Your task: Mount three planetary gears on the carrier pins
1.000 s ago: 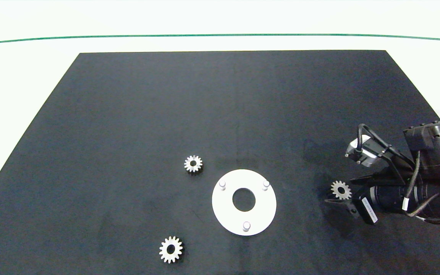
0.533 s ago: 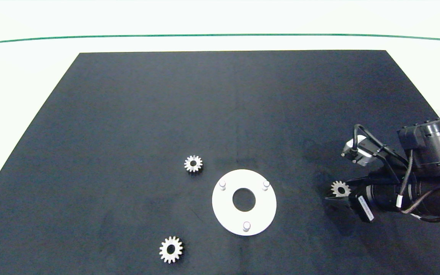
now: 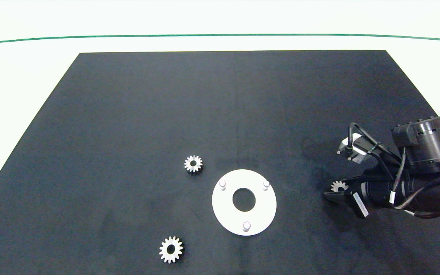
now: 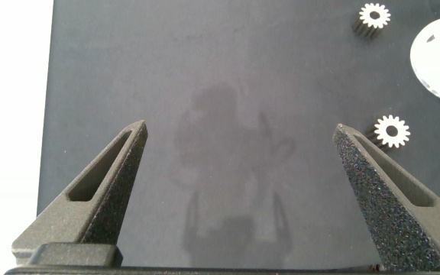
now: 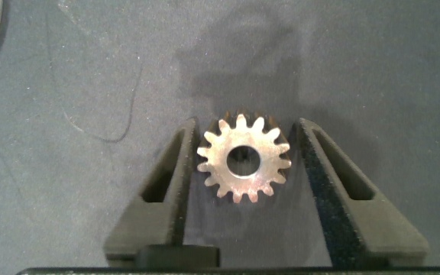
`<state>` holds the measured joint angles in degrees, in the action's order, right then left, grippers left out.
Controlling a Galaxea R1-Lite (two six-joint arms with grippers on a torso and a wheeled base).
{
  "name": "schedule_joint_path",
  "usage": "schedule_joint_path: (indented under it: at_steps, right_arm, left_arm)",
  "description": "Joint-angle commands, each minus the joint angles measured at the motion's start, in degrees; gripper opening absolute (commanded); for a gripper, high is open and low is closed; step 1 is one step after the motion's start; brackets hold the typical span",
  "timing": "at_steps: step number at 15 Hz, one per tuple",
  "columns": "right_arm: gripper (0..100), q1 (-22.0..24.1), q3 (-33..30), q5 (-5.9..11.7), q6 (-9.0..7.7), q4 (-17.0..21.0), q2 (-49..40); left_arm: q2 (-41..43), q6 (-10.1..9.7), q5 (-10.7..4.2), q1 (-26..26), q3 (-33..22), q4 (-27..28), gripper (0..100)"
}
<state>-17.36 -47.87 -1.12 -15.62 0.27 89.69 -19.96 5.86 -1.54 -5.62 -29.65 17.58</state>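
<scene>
Three carrier pins (image 3: pixel 222 185) stand in a triangle on the white ring disc (image 3: pixel 225 208), all bare. One planetary gear (image 3: pixel 193 164) lies flat just beyond the disc's left side. A second gear (image 3: pixel 170 249) lies near the front edge. The third gear (image 5: pixel 243 158) lies on the mat right of the disc and is half hidden in the head view (image 3: pixel 337 185). My right gripper (image 5: pixel 247 124) is lowered around it, open, one finger on each side with slim gaps. The left gripper (image 4: pixel 241 130) hangs wide open over bare mat, out of the head view.
A black mat (image 3: pixel 220 114) covers the white table; its right edge runs close behind the right arm (image 3: pixel 414 187). In the left wrist view two gears (image 4: pixel 392 131) and the disc's rim (image 4: pixel 434 57) lie off to one side.
The right arm has slid a little to the left and come down over the third gear, which now shows less in the head view. Gears and disc have not moved.
</scene>
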Motion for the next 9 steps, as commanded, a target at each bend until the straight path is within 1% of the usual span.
schedule_joint_path:
  at_steps: [1, 9]
  right_arm:
    - [47, 0.0, 0.0, 0.07, -0.12, -0.3, 0.8]
    - [31, 0.0, 0.1, 0.33, -0.29, 0.1, -0.1]
  left_arm:
    - [-0.3, 0.02, -0.05, -0.1, -0.1, 0.1, 100]
    - [-0.3, 0.02, 0.04, -0.1, -0.5, 0.1, 100]
